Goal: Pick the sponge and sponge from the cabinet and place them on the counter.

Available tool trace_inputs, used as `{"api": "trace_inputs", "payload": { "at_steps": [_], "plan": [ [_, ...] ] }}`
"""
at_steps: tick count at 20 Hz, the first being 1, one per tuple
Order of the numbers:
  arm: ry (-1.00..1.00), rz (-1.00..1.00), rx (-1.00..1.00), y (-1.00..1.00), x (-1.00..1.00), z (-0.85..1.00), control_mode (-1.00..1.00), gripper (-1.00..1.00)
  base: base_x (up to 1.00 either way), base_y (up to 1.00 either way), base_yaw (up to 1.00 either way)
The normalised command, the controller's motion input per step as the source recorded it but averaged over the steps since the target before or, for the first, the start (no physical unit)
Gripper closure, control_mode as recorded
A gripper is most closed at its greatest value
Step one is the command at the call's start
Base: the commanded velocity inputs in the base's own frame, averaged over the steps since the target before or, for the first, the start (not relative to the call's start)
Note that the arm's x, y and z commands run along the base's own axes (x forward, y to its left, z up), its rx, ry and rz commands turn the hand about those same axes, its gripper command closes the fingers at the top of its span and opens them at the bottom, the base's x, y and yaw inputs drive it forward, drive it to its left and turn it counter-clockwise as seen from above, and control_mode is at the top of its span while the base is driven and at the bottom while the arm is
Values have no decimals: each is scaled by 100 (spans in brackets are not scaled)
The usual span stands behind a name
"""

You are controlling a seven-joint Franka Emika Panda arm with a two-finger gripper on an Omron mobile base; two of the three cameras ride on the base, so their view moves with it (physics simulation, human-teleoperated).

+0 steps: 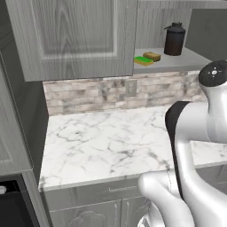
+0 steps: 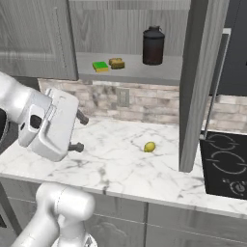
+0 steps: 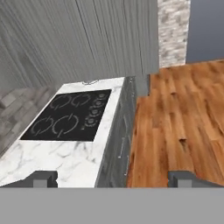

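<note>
Two sponges lie side by side on the pale shelf of the open cabinet (image 2: 140,73). One is the flat green sponge (image 2: 100,66) (image 1: 143,60), the other the yellow-brown sponge (image 2: 116,63) (image 1: 152,56) just to its right. My gripper (image 2: 79,132) hangs open and empty near the front edge of the marble counter (image 2: 120,164), in front of the shelf and at about its height. Its fingers (image 2: 82,117) point sideways toward the stove. In the hand view the gripper (image 3: 113,179) shows two fingertips (image 3: 41,178) standing far apart, with nothing between them.
A tall dark canister (image 2: 153,46) stands on the shelf right of the sponges. A small yellow-green ball (image 2: 149,146) lies on the counter. The open cabinet door (image 2: 200,82) juts out on the right, beside the black stovetop (image 2: 226,164) (image 3: 65,114). Wooden floor (image 3: 179,122) lies beyond the counter's end.
</note>
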Motion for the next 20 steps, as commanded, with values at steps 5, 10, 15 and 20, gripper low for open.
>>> {"api": "trace_inputs", "payload": {
  "at_steps": [5,10,15,20],
  "plan": [
    [0,39,4,23,-11,-13,-100,-100,0,0,0],
    [0,38,4,30,-8,-10,-100,-100,0,0,0],
    [0,37,4,35,-7,-11,-100,-100,0,0,0],
    [-1,33,2,31,-15,-9,-100,-100,0,0,0]
  ]
}}
